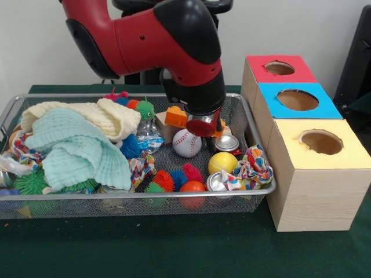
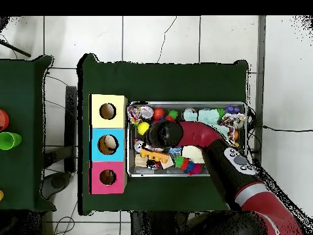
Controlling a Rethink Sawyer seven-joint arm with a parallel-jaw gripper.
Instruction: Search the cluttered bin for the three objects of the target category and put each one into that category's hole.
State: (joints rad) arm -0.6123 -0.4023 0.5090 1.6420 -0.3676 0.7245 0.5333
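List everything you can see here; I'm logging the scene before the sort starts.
bin: one, wire mesh, on the table
cloths: two, cream and mint, piled at the front view's left
baseball: one, white, bin centre
balls: yellow and orange, near the bin's front rim
spiky toys: several, green, orange, blue, red, scattered
cans: two, silver, right part of bin
orange block: one, behind the baseball
boxes: three, red, blue and yellow tops, one hole each, beside the bin
table: green cover
arm: red and black, over the bin
gripper: low beside the baseball, fingers hidden
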